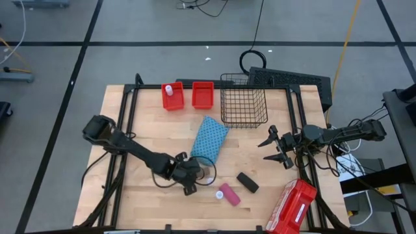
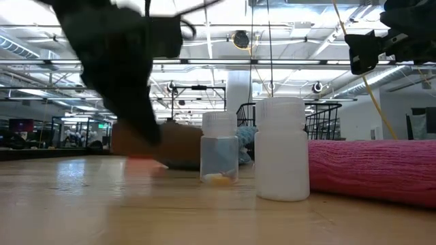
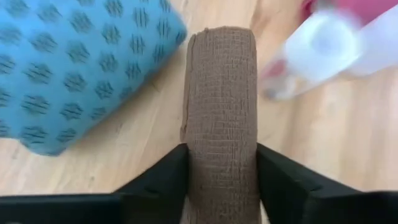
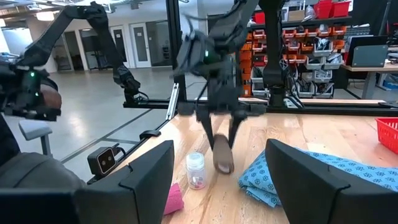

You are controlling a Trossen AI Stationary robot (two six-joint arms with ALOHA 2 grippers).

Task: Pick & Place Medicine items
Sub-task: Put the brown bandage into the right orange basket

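Brown oblong box (image 3: 222,118) sits pinched between the left gripper (image 3: 222,186) fingers, near the front of the table beside the blue patterned cloth (image 3: 74,68), likely for carrying; right gripper (image 1: 276,148) waits spread apart.

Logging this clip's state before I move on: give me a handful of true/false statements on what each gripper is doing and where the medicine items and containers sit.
1. The left gripper is shut on the brown oblong box. True.
2. The right gripper holds the black oblong box. False: it is open and empty near the table's right edge; the black box lies on the table.
3. A white-capped vial sits in one red bin. True.
4. The wire basket holds the pink tube. False: the tube lies on the table in front of the blue cloth.
5. The red case sits at the table's front right corner. True.
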